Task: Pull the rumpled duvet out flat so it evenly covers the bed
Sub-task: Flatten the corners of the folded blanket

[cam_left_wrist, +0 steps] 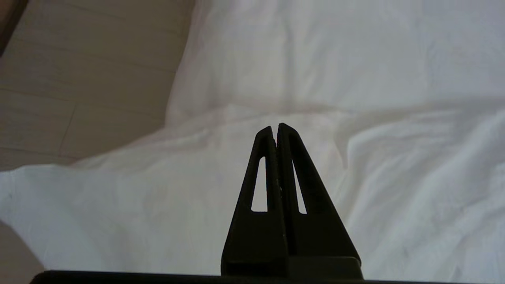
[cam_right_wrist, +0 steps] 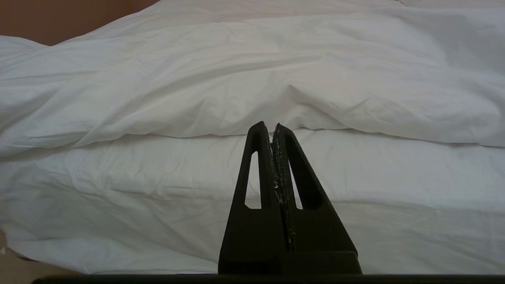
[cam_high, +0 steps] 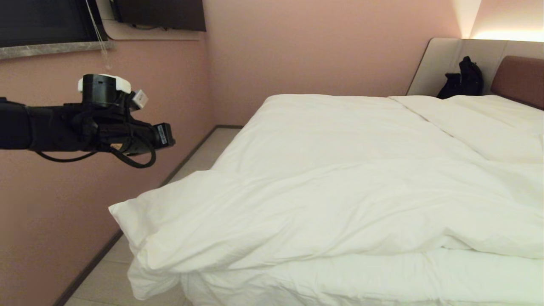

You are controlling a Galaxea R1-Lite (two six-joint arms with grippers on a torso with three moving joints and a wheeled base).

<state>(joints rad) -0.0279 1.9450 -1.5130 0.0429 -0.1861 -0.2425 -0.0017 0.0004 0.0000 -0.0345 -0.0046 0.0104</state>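
Hotel-style bedroom. A wide bed (cam_high: 425,140) with white duvet (cam_high: 323,204) fills the frame's right; padded headboard (cam_high: 520,78) at upper right, pink walls (cam_high: 314,51), wall-mounted television (cam_high: 161,15) at upper left, plank floor (cam_high: 106,276) at lower left.

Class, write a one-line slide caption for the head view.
Left gripper, shut and empty, held out above the duvet, which lies folded back.

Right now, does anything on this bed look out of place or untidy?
Yes. The duvet is folded back on itself near the foot of the bed, and its corner sticks out over the floor. A black bag leans against the headboard surround.
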